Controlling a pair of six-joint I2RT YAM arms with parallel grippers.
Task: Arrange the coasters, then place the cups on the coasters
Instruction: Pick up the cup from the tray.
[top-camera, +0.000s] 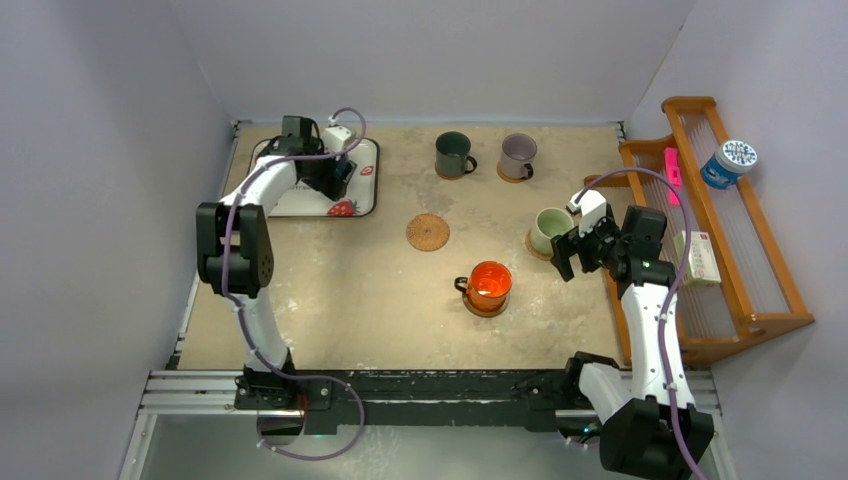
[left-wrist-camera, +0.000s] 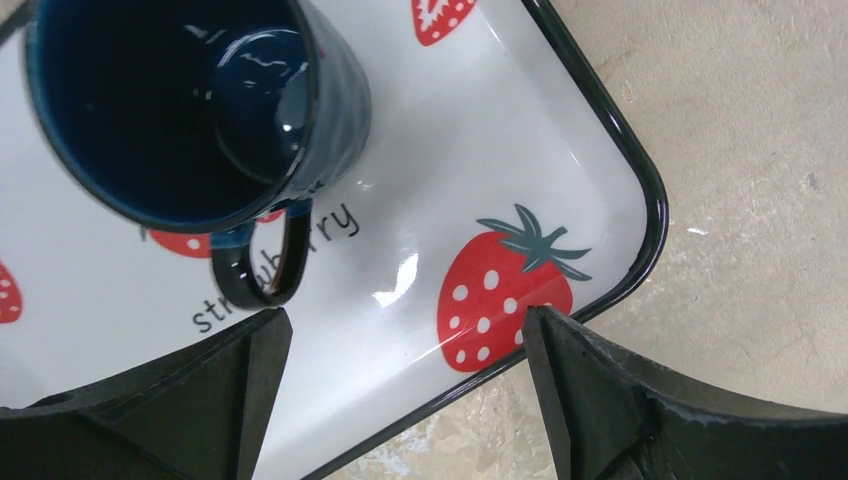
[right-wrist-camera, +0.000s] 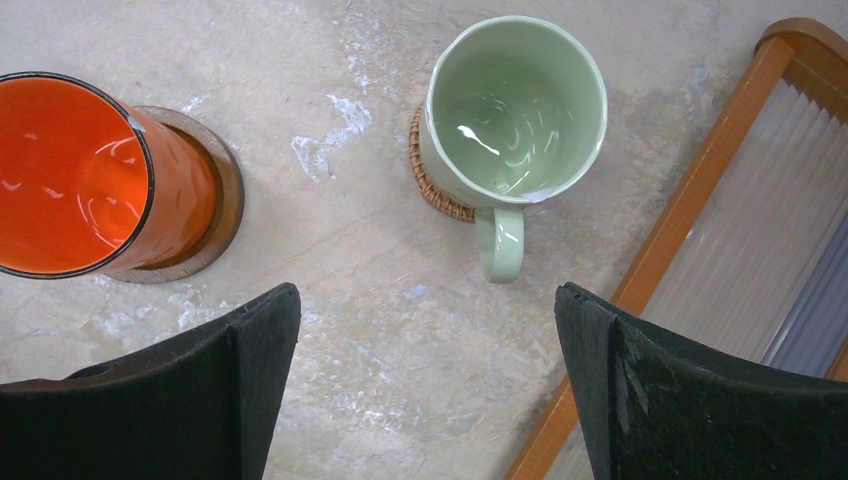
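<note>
**Four of five cups seated; the last one awaits pickup.** In the top view, the dark green mug (top-camera: 453, 153) and the mauve mug (top-camera: 518, 154) stand at the far side of the table (top-camera: 350, 300). The pale green mug (right-wrist-camera: 515, 100) stands at the right and the orange mug (top-camera: 489, 285) nearer the middle. Each sits on its own coaster.

One bare woven coaster (top-camera: 428, 232) lies mid-table, apart from all the cups. The navy mug (left-wrist-camera: 180, 110) stands upright on the strawberry-print tray (left-wrist-camera: 640, 170) at the far left, off any coaster.

The left gripper (left-wrist-camera: 405, 330) hangs over the tray with its claw spread wide and holding nothing. The mug's handle points toward it, close to one finger (left-wrist-camera: 240, 400).

The right gripper (right-wrist-camera: 428, 300) is likewise wide and empty. It sits just right of the pale green mug and touches nothing.

We judge the step in hand to be the approach to the navy mug, the final cup. The next move calls for:

- lowering the left claw so that it straddles the mug's wall or handle;
- closing firmly on the glossy ceramic;
- lifting clear of the tray's raised rim;
- carrying the mug right and nearer, to the bare coaster;
- setting it down upright and centred, without nudging that light disc.
</note>
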